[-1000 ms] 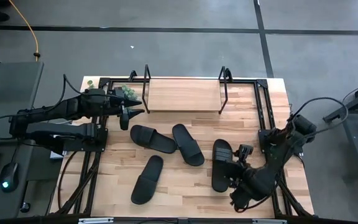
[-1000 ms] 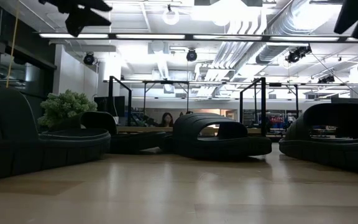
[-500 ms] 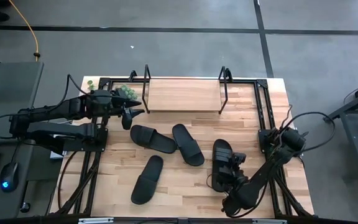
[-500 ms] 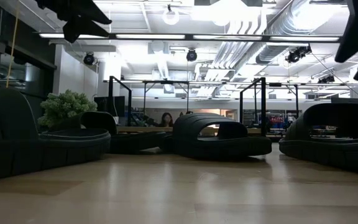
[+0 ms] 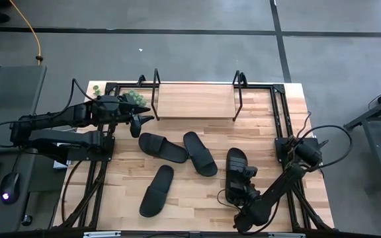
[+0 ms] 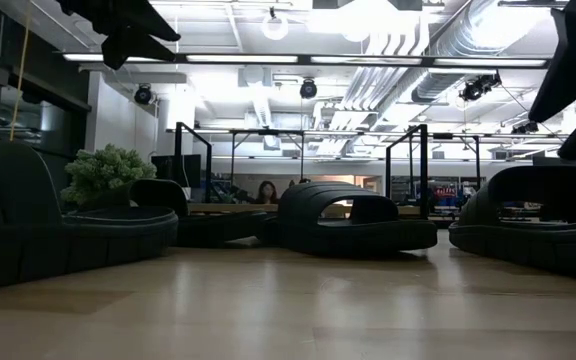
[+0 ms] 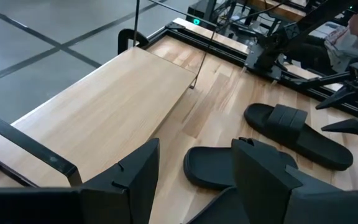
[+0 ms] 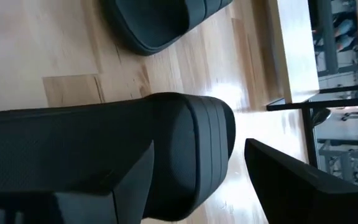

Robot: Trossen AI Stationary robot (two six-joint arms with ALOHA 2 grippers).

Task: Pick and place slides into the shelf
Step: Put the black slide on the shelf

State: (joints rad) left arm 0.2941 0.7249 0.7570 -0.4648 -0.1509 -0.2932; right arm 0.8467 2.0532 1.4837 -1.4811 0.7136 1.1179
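Observation:
Four black slides lie on the wooden table in the high view: one (image 5: 163, 147) and a second (image 5: 200, 153) in the middle, a third (image 5: 157, 190) toward the near edge, and a fourth (image 5: 235, 173) on the right. The shelf (image 5: 196, 101), a light board between black wire end frames, stands at the far edge. My right gripper (image 5: 242, 184) is low over the fourth slide and open. Its fingers stand on either side of the strap (image 8: 194, 143). My left gripper (image 5: 137, 119) hangs open in the air near the shelf's left end, above the table. My right gripper straddles the fourth slide's strap, coming slanting from the near right side. Bare wood shows between the strap and one finger (image 8: 291, 180). The other finger (image 8: 104, 186) overlaps the slide, and I cannot tell whether it touches. The slide lies flat on the table.
A small green plant (image 5: 135, 98) sits by the shelf's left end. Black frame rails (image 5: 280, 109) run along the table's left and right sides. The shelf board (image 7: 104, 99) is bare. Open tabletop lies between the slides and the shelf.
My right arm has swung toward the table's left and come down over the fourth slide; its wrist has dropped lower in the low view. The slides have stayed where they were.

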